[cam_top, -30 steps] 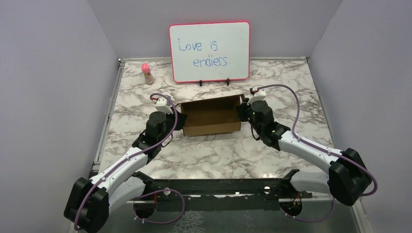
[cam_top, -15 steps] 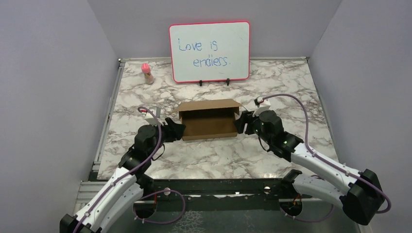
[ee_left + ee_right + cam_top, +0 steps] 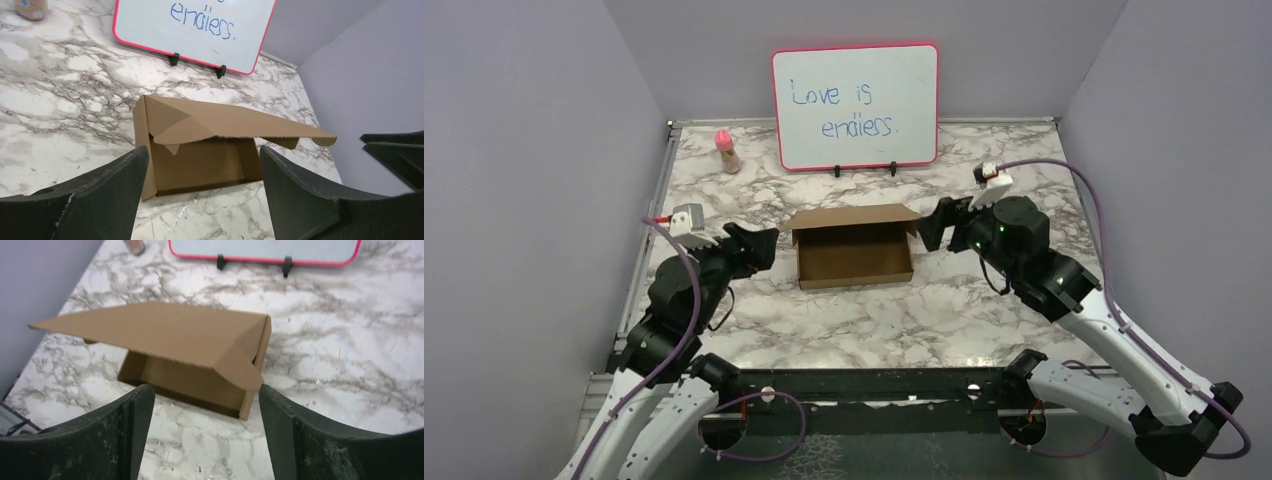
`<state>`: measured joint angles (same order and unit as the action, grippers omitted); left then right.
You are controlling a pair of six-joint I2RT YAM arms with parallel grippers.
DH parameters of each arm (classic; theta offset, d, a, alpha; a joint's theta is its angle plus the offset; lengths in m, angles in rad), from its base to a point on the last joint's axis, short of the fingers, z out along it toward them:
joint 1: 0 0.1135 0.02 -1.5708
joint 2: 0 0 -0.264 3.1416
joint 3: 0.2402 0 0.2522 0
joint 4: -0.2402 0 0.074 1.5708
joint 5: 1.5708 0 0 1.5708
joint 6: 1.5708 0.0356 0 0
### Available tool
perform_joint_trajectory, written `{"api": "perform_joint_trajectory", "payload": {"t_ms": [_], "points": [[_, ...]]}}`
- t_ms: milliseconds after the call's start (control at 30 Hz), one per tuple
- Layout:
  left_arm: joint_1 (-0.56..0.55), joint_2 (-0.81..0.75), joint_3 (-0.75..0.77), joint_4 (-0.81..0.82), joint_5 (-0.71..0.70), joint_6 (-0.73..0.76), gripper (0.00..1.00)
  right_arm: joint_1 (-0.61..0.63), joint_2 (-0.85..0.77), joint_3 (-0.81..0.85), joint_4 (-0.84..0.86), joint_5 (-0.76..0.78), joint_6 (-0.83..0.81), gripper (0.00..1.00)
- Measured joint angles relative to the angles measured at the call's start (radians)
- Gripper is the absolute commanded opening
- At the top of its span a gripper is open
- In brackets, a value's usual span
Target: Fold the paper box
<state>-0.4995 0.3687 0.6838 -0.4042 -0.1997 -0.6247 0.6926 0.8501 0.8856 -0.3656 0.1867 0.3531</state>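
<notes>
One cardboard box (image 3: 854, 262), lid half raised. Two grippers flanking, clear of it: left gripper (image 3: 766, 247), right gripper (image 3: 930, 230), both spread wide, empty. Behind: one whiteboard (image 3: 856, 105), one bottle (image 3: 726, 150).

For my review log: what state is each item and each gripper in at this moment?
Plain brown cardboard box: tray formed, lid flap half raised over it, not closed.
Left gripper: open, empty, apart from the box's left end.
Right gripper: open, empty, apart from the box's right end.
Red-framed whiteboard: upright on its stand, written on.
Small pink-capped bottle: upright, capped.
</notes>
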Motion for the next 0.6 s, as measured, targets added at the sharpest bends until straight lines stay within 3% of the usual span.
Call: {"api": "perform_joint_trajectory", "payload": {"t_ms": [267, 467, 600], "points": [[0.000, 0.330, 0.119, 0.089, -0.024, 0.084, 0.84, 0.000, 0.264, 0.307, -0.024, 0.007, -0.116, 0.83], [0.000, 0.561, 0.209, 0.128, -0.020, 0.163, 0.85, -0.019, 0.439, 0.357, -0.033, 0.003, -0.152, 0.83], [0.000, 0.610, 0.229, 0.132, 0.002, 0.187, 0.84, -0.033, 0.472, 0.352, -0.038, -0.002, -0.155, 0.82]]}}
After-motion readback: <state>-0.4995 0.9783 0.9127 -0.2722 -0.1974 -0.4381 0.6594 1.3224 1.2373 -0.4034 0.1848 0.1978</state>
